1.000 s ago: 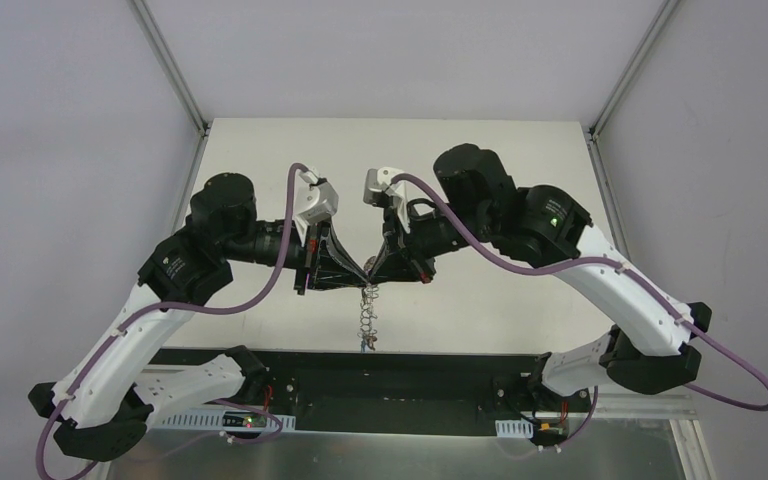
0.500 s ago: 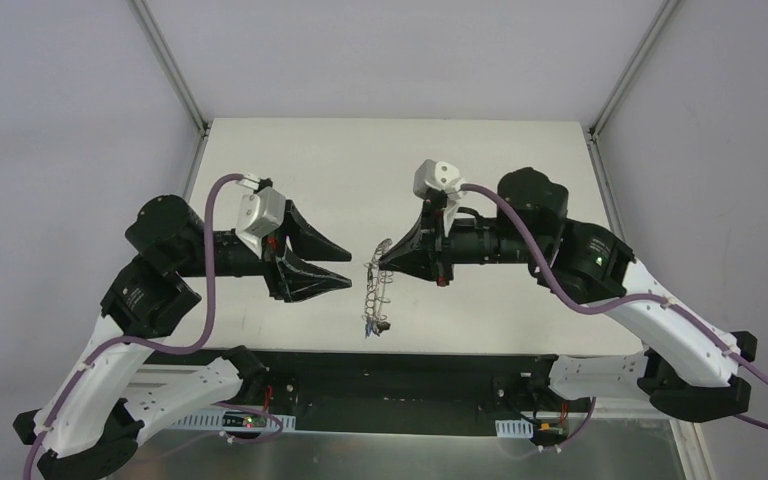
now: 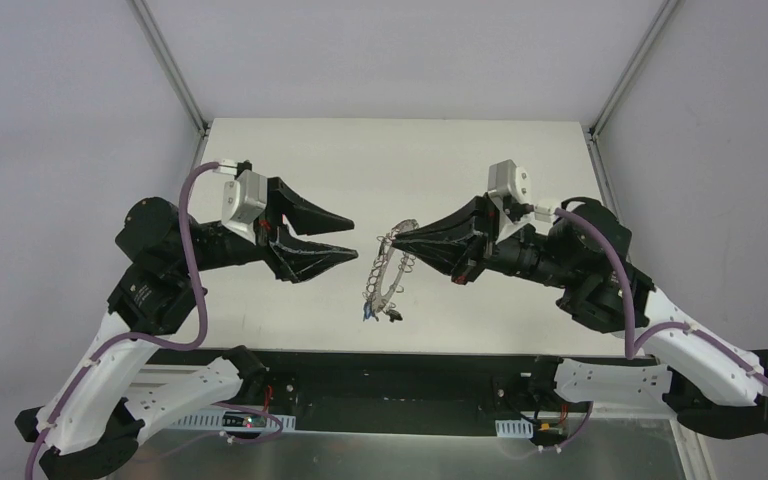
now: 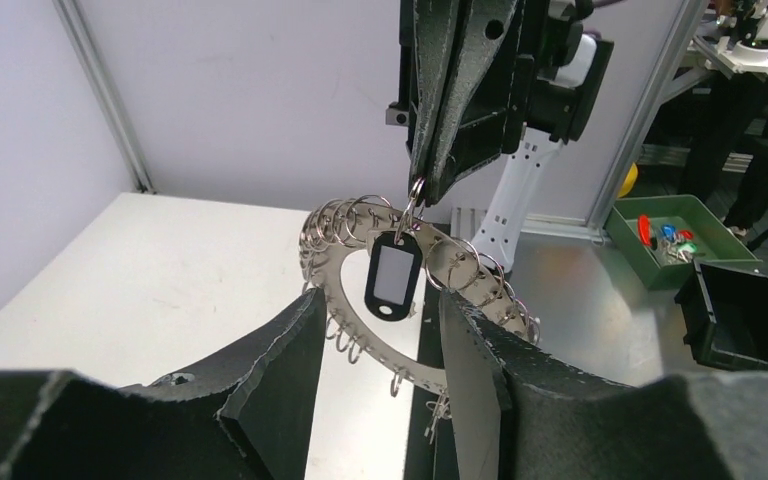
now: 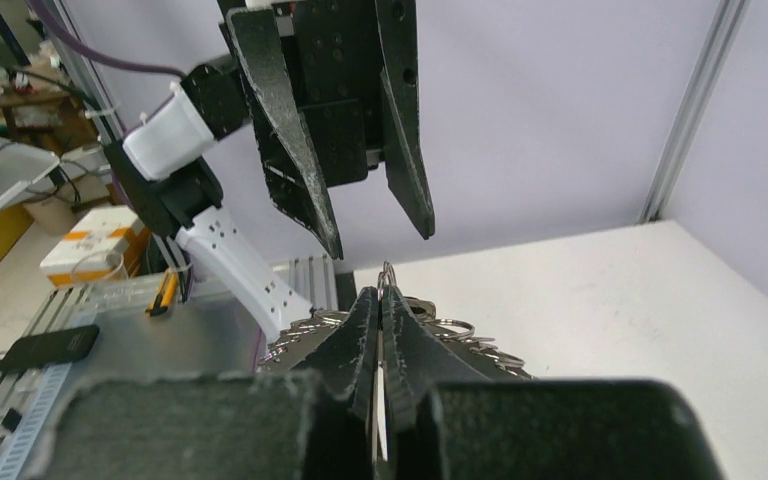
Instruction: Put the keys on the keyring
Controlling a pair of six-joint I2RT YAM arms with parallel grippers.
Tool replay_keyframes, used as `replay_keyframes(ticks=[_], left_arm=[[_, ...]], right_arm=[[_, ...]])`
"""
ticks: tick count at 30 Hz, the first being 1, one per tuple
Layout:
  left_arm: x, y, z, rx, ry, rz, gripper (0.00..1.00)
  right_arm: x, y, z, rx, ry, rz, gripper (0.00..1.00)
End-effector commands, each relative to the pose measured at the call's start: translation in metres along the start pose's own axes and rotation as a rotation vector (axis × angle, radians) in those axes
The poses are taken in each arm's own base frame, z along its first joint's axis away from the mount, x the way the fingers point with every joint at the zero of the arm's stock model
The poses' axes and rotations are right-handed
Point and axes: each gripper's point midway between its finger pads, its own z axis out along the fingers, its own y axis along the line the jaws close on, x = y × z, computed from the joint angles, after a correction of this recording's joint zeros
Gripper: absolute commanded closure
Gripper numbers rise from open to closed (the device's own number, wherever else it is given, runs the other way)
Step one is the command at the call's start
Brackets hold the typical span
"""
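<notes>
Right gripper (image 3: 394, 238): fingers pressed together on a wire loop (image 4: 415, 192) at the rim of the keyring (image 4: 343, 292), carrying it in the air above the table (image 3: 290, 160). It is pinched at the top edge, presumably so the ring hangs free with its face turned to the other arm. Keyring: hanging, tilted, loops all round the rim. Black tag (image 4: 392, 278): dangles across the ring's centre hole from near the pinched loop; its key cannot be made out. Further keys (image 3: 373, 315), one blue-tagged: bunched at the ring's low end, already on. Left gripper (image 3: 354, 238): jaws apart, empty, just beside the ring and level with its top, likely posed to take a loop or tag.
</notes>
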Motion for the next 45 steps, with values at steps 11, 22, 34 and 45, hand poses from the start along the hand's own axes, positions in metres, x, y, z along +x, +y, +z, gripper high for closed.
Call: replay_keyframes(ticks=[11, 22, 34, 45], left_arm=[[-0.059, -0.017, 0.02, 0.159, -0.228, 0.109, 0.53], [-0.058, -0.028, 0.027, 0.269, -0.228, 0.108, 0.69], [-0.056, -0.033, 0.025, 0.296, -0.218, 0.108, 0.89], [-0.051, -0.043, 0.022, 0.364, -0.195, 0.098, 1.0]], right_arm=[[-0.082, 0.014, -0.007, -0.041, -0.348, -0.029, 1.0], [-0.091, 0.023, -0.009, -0.075, -0.35, -0.013, 1.0], [-0.088, 0.023, -0.004, -0.082, -0.338, -0.009, 1.0], [-0.093, 0.021, -0.005, -0.068, -0.369, -0.016, 1.0]])
